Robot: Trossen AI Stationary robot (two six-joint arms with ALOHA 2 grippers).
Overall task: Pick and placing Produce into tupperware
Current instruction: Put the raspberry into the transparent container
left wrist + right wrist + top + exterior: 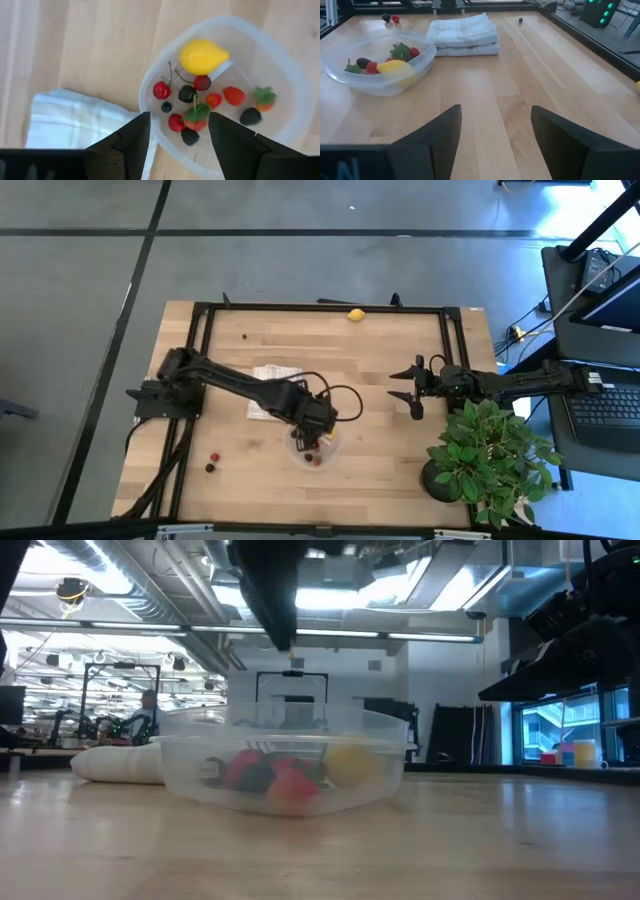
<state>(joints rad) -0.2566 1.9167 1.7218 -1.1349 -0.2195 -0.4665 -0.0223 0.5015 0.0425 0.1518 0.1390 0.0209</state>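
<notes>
The clear tupperware (280, 65) stands near the table's front middle (330, 442). It holds a yellow lemon (202, 56), red cherries, strawberries and dark berries. My left gripper (179, 117) hangs open above its rim on the cloth's side, pointing down, with nothing between its fingers. A second lemon (356, 314) lies at the far edge. Two berries (212, 462) lie near the front left and one dark berry (243, 335) at the far left. My right gripper (400, 385) waits open to the right, above the table.
A folded white checked cloth (268, 380) lies just left of the tupperware, partly under my left arm. A leafy potted plant (490, 455) stands at the front right corner. A black frame (320, 307) runs around the table's edges.
</notes>
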